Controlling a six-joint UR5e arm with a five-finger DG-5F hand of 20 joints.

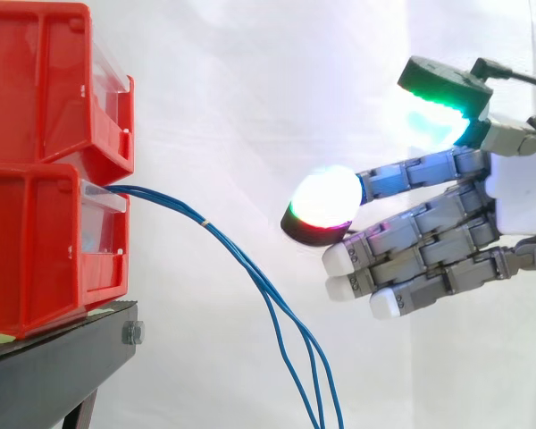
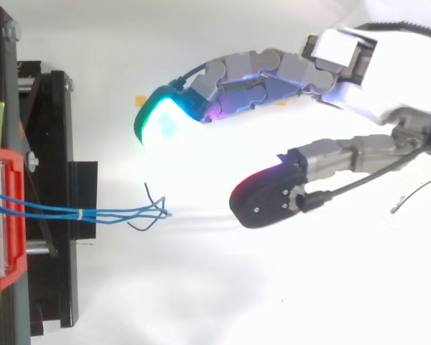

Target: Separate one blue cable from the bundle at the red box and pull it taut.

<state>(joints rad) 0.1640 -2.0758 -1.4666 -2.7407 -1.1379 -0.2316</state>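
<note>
Several thin blue cables (image 1: 250, 268) come out of the lower of two stacked red bins (image 1: 54, 241) and droop down to the right; a small tie binds them near the bin (image 2: 80, 213). Their loose ends (image 2: 154, 208) splay out in the top view. My hand (image 1: 447, 237) hovers to the right of the cables, apart from them, with its fingers straight and spread and nothing between them. Its glowing fingertips (image 1: 326, 201) point toward the bins. Seen from above, the thumb (image 2: 269, 198) and the fingers (image 2: 165, 118) stand wide apart.
The upper red bin (image 1: 45, 80) sits on the lower one, both on a black stand (image 1: 54, 366). A white curtain backs the scene. A thin dark wire (image 2: 416, 194) lies at the right in the top view.
</note>
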